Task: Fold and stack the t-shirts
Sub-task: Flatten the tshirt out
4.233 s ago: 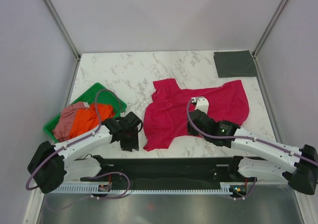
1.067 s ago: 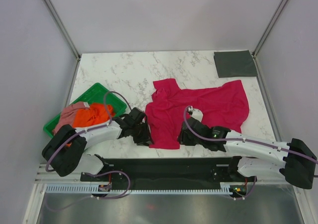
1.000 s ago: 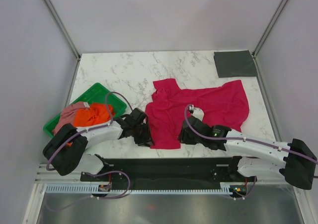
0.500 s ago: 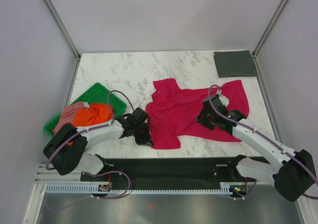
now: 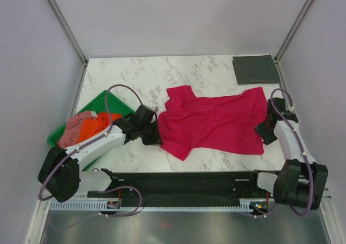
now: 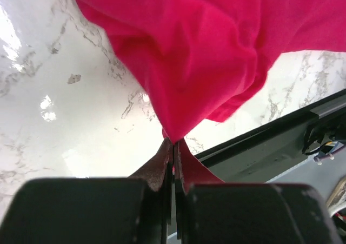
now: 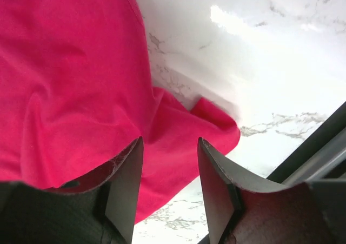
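Observation:
A crimson-red t-shirt (image 5: 216, 122) lies spread across the middle of the marble table (image 5: 162, 76). My left gripper (image 5: 155, 137) is at the shirt's near-left edge and is shut on a pinch of the red cloth (image 6: 194, 49); the left wrist view shows the fabric caught between the closed fingertips (image 6: 173, 146). My right gripper (image 5: 264, 131) hovers at the shirt's right near corner. Its fingers stand open (image 7: 170, 146) over the red corner (image 7: 70, 81), holding nothing. A dark grey t-shirt (image 5: 255, 68) lies folded at the back right corner. Orange (image 5: 96, 129) and dusty pink (image 5: 74, 129) t-shirts are bunched in the tray.
The green plastic tray (image 5: 114, 101) sits at the left of the table, close behind my left arm. The black base rail (image 5: 184, 182) runs along the near edge. Frame posts and grey walls close in the sides and back.
My left gripper has shut on the shirt's near-left edge and drawn it slightly back. My right arm swung from the shirt's front middle to its right corner, opening wider. The shirt lies flatter.

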Motion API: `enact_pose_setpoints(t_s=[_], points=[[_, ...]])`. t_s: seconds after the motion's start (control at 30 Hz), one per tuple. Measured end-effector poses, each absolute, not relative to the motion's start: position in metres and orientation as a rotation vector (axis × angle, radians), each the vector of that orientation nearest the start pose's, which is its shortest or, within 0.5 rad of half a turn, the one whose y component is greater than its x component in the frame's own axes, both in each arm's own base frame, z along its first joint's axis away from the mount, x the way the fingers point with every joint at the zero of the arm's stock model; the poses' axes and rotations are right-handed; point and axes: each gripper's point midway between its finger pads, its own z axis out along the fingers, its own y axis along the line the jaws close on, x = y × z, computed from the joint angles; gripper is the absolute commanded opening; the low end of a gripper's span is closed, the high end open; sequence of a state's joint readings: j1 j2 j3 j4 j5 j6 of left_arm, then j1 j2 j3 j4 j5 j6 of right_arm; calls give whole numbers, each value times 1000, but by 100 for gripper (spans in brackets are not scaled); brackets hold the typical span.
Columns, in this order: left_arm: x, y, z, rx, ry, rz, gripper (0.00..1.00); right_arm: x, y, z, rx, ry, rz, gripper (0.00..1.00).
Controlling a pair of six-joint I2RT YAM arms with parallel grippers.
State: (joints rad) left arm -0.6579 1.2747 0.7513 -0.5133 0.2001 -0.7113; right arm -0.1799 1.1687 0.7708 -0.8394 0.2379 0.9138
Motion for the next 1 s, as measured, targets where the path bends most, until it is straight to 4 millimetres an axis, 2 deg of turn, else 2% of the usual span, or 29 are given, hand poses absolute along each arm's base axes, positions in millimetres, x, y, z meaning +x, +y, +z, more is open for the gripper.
enact_pose_setpoints(t_s=[0.07,0.2,0.3,0.47,0.57,0.63,0.7,0.83,0.93,1.0], points=[[190,-217,86,28,2727,-672,2,221,-56,69,1437,2357,-181,53],[202,-211,111,62,2634,-638,2,244,-71,75,1344,2384,-255,54],[208,-199,115,59,2610,-570,2,259,-81,77,1303,2374,-302,54],[220,-162,115,-20,2613,-441,2,285,-91,85,1223,2389,-326,55],[230,-147,129,-58,2573,-406,2,308,-88,95,1147,2367,-265,56],[235,-147,140,-55,2546,-421,2,321,-80,97,1084,2362,-207,57],[238,-150,149,-41,2528,-454,2,336,-61,91,996,2371,-123,58],[238,-155,154,-15,2525,-488,2,350,-7,62,809,2442,25,59],[237,-155,154,-6,2526,-487,2,357,24,43,712,2491,84,59],[238,-154,152,-2,2532,-483,2,362,36,33,680,2519,97,59]])
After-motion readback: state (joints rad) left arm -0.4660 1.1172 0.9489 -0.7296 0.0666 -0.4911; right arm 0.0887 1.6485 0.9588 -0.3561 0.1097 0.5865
